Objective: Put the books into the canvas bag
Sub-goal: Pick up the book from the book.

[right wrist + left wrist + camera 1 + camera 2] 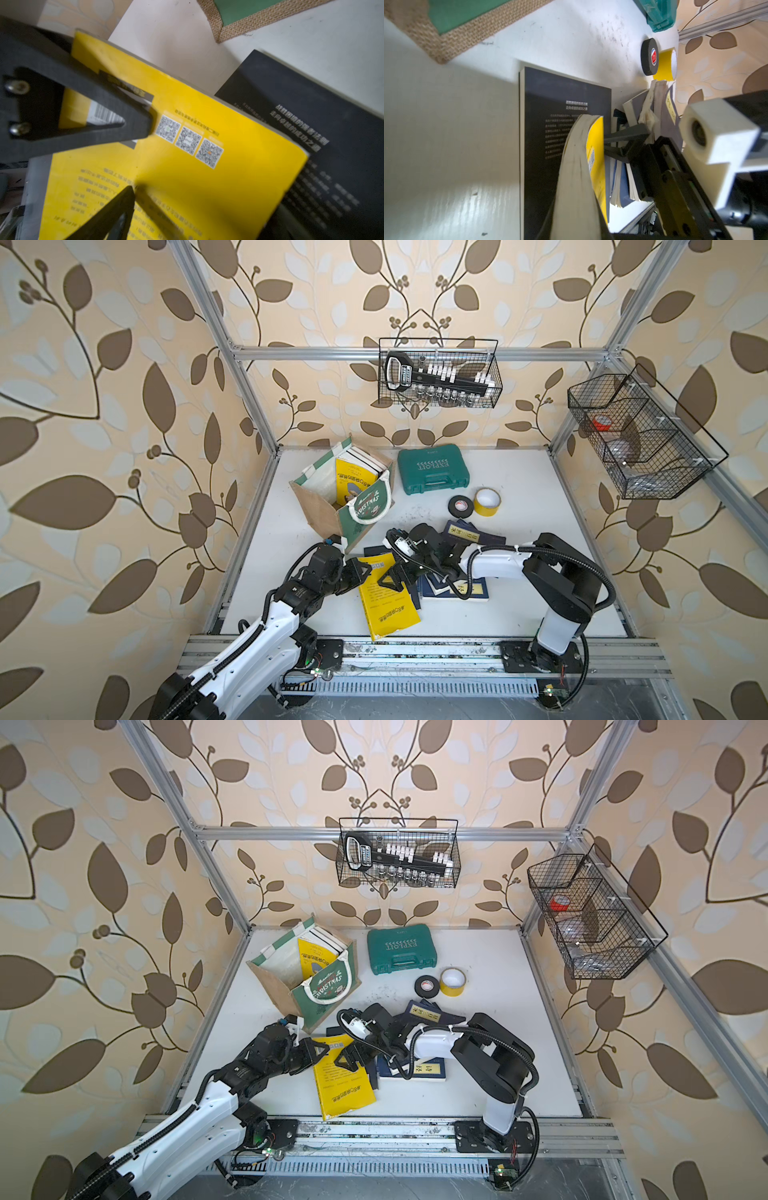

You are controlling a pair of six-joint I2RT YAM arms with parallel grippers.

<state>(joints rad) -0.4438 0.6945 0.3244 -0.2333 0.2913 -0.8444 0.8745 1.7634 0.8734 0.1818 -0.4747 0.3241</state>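
Left gripper [362, 568] is pinching an edge of the yellow book [386, 605], curling it up off the tabletop [519, 531] near the front edge. Right gripper [392, 577] is hovering over its cover, jaws spread wide, gripping nothing. Toward the back-left corner the canvas bag [316, 506] is standing with other books [357, 466] inside.

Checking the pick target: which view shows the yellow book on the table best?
A top view: the yellow book shows nearly whole. Right wrist crops its cover; left wrist shows only its curled edge.
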